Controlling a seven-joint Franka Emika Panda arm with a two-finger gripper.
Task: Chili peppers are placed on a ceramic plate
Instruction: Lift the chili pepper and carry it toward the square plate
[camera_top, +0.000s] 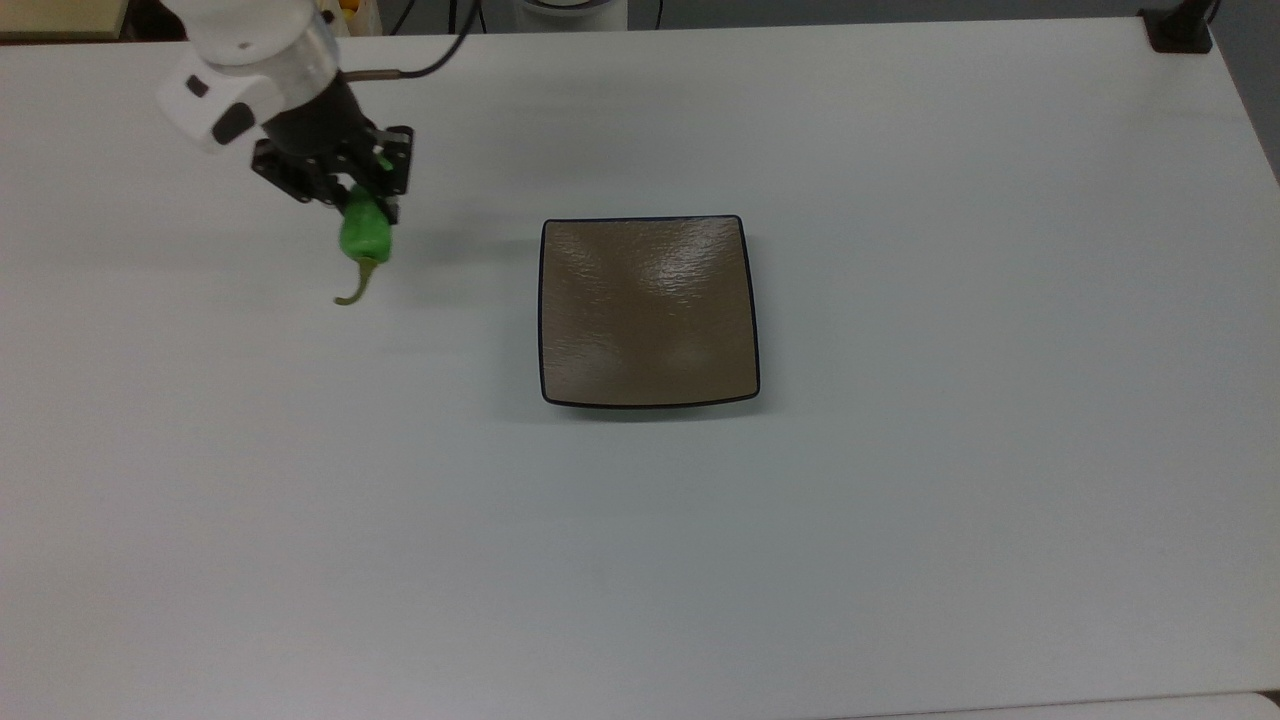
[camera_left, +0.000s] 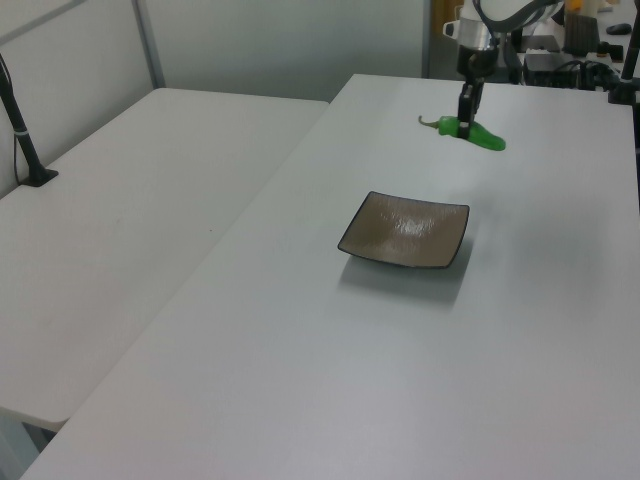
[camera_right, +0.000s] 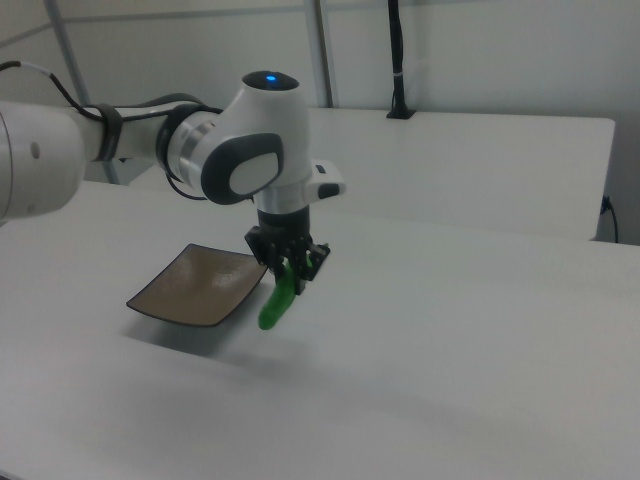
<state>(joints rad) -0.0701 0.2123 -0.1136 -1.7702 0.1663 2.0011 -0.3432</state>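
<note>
My gripper (camera_top: 352, 195) (camera_left: 466, 118) (camera_right: 288, 270) is shut on the bright green chili pepper (camera_top: 362, 232) (camera_left: 478, 133) (camera_right: 277, 299), which hangs in the air above the table with its thin olive stem (camera_top: 354, 286) pointing away from the arm. The square brown ceramic plate (camera_top: 648, 311) (camera_left: 407, 229) (camera_right: 198, 283) lies flat on the white table with nothing on it. In the top view the pepper is to the left of the plate, clear of its rim. In the right view the pepper hangs just past the plate's near right corner.
The white table (camera_top: 900, 520) stretches wide around the plate. A second white table (camera_left: 120, 230) stands beside it in the left view. A black clamp post (camera_top: 1180, 25) sits at the top view's far right corner. Cables and equipment (camera_left: 570, 60) crowd the arm's base.
</note>
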